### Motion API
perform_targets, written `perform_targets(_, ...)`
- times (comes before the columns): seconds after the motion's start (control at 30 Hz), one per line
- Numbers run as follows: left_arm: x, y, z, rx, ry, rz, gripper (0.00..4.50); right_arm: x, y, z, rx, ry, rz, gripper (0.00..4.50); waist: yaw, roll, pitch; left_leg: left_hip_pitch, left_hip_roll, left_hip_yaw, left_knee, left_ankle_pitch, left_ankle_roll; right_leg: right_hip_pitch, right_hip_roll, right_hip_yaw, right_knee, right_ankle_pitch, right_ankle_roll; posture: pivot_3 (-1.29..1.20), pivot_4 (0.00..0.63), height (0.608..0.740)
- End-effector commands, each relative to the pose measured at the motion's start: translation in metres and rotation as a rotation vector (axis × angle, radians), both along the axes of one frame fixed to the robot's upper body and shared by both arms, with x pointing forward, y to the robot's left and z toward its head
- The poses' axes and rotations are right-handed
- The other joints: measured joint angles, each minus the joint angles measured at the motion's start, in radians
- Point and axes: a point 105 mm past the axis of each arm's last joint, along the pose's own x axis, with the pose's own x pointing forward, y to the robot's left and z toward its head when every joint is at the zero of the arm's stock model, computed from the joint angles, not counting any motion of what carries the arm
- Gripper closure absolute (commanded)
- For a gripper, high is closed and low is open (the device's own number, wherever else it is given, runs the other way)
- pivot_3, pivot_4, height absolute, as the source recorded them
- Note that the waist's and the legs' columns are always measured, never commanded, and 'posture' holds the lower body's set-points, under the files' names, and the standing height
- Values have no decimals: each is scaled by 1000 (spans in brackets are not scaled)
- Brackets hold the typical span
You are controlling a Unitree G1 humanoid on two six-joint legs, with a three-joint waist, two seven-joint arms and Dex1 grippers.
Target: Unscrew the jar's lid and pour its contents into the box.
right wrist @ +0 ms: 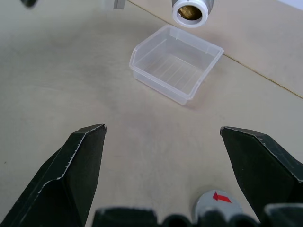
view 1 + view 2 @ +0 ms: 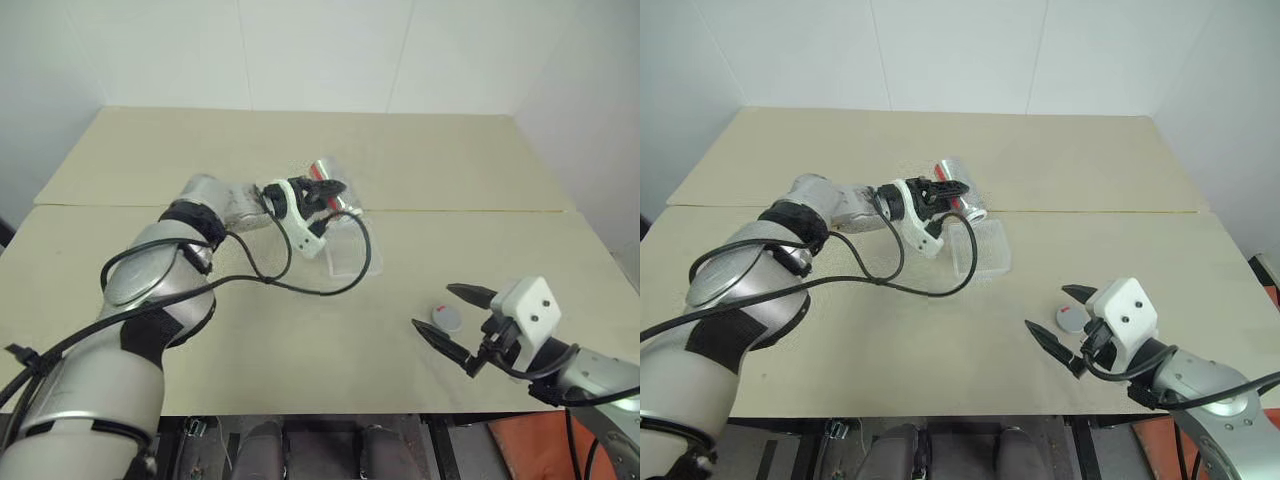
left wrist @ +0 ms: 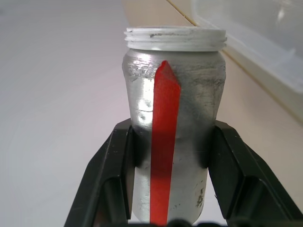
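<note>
Pale tabletop (image 2: 420, 190) carried everything. At centre, left fingers (image 3: 113, 165) pinched the open jar (image 3: 174, 118), tipped sideways above the clear box (image 1: 175, 71). Near right, right fingers (image 2: 455, 325) stood spread, the grey lid (image 2: 448, 317) lying flat between them.

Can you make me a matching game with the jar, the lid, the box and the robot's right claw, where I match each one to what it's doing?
Things:
1. jar
2. lid
3. box
4. right claw

What it's doing:
A. lying flat on the table beside the open claw
B. open, holding nothing
C. tipped over sideways, mouth open, gripped by the left claw
D. sitting on the table just under the jar's mouth

Pairs: 1-C, 2-A, 3-D, 4-B
</note>
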Motion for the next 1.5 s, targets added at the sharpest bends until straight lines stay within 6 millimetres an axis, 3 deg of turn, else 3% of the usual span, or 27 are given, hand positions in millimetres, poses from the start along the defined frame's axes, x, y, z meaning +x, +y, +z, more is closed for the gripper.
perform_targets(0.03,-3,-9,21,48,-170,-112,2657,-5,6,7,-1,-33,25,17,1,0,0,0,0,0,0,0,0,0,0,0,0,0,0,0,150,740)
perform_targets(0.2,-10,-18,24,140,-292,-245,2657,-3,7,8,6,-36,21,17,5,-2,1,-1,0,0,1,0,0,-2,0,0,1,0,0,0,150,740)
perform_targets(0.33,-9,-19,24,193,-344,-264,2657,-2,7,8,3,-36,28,17,10,-3,1,-2,0,1,1,0,0,-2,0,0,1,0,0,0,150,740)
perform_targets(0.5,-5,-16,25,130,-282,-188,2657,-2,6,8,2,-34,28,17,10,-3,1,-3,0,1,2,0,0,-4,0,0,2,0,0,0,150,740)
perform_targets(0.73,11,1,28,-404,200,157,2657,0,6,5,-1,-24,21,17,8,-2,1,-8,1,4,5,2,-3,-12,-1,1,6,0,0,0,150,740)
perform_targets(0.83,16,7,42,-793,506,221,2657,1,5,4,-8,-20,27,17,7,-2,1,-9,1,5,6,3,-5,-12,0,1,6,0,0,0,150,740)
perform_targets(0.93,24,23,55,-1218,892,213,2657,3,3,4,-13,-21,27,17,8,-2,1,-11,1,4,9,4,-6,-12,0,0,7,0,0,0,150,740)
perform_targets(1.17,21,73,39,-1669,1319,65,2657,6,6,4,-20,-8,65,17,-15,-1,0,-12,2,2,13,3,-4,-12,0,0,14,0,0,0,150,740)
perform_targets(1.27,6,87,23,-1806,1387,59,2657,8,8,2,-20,3,89,17,-23,0,0,-12,2,-2,14,3,-3,-12,0,1,17,0,0,0,150,740)
perform_targets(1.5,-50,99,-13,-1919,1317,164,2657,14,14,-1,-23,14,139,17,-18,0,0,-10,3,-6,14,1,0,-12,0,2,19,0,0,0,150,740)
